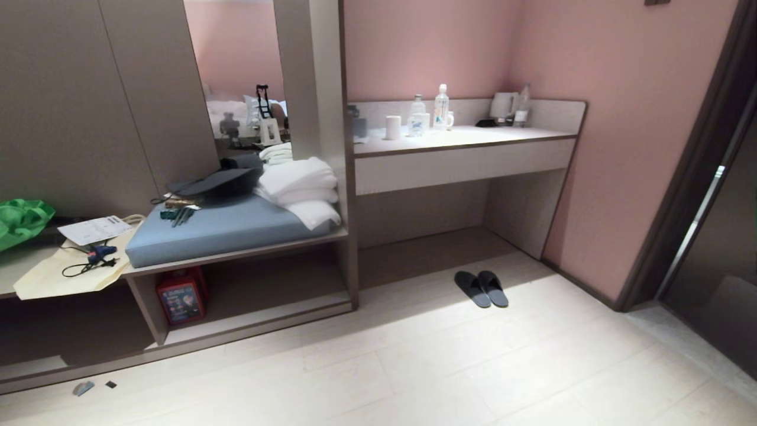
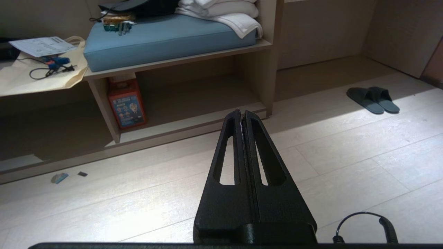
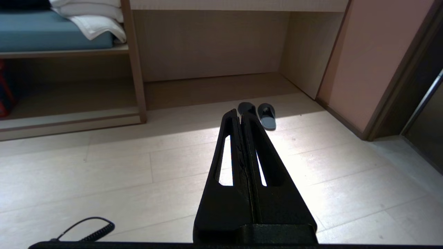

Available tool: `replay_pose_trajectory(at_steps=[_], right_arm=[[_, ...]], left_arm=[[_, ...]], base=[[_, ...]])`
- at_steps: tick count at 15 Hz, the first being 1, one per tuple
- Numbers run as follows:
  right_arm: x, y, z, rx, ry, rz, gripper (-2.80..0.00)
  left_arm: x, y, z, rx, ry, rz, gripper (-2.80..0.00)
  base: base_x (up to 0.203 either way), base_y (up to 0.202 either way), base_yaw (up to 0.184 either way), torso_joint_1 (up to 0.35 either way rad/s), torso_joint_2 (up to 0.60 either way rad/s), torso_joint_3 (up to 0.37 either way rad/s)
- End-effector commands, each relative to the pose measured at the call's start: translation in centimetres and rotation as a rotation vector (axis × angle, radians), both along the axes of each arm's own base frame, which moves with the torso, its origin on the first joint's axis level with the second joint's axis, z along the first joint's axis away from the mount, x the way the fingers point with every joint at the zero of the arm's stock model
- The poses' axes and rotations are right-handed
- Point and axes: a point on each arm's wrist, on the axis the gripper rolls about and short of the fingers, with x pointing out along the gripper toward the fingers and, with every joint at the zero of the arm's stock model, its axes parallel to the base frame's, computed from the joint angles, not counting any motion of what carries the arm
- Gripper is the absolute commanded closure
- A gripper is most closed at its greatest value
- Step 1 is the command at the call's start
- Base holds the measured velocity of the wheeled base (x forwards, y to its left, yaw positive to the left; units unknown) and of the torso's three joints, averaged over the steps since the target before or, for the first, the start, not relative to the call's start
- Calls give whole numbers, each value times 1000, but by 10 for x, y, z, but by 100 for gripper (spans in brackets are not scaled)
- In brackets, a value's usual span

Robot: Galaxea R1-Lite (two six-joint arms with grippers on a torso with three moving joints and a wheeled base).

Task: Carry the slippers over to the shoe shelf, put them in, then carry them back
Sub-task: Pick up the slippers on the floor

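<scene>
- Slippers (image 1: 481,289): the pair lies side by side, touching, on the floor (image 1: 473,367) just outside the recess under the desk (image 1: 461,142). I see them well ahead of both sets of fingers, nothing near them.
- Left gripper (image 2: 242,112): fingers pressed together, holding nothing. It points toward the shelf (image 2: 193,103); the slippers are far off to the side.
- Right gripper (image 3: 238,112): fingers pressed together, empty, aimed almost straight at the slippers, whose near edge sits just beyond the fingertips in its wrist view.
- Risk, grasp: soft fabric uppers may fold under the fingers, so I judge one slipper could slip free while the other comes up.
- Risk, placement: a red box (image 1: 181,296) stands at one end of the shelf; carrying in low could catch the shelf's raised front board or nudge the box.
- Risk, target: the desk recess lies nearer than the shelf, so I could mistake it for the goal.
- Shelf contents: only the red box; the rest of the bottom board is bare.
</scene>
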Motion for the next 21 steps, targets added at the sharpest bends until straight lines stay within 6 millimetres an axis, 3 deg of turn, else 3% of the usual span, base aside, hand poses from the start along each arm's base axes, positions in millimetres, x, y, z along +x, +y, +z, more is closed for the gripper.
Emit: replay_pose_trajectory(at_steps=[1,21], right_arm=[[0,0,0,0,1,0,0],[0,0,0,23,0,-5,0]], left_arm=[[0,0,0,-1,1,1,0],[0,0,0,-7,1,1,0]], base=[[194,0,-2,2,8,0],[196,0,0,3,1,3]])
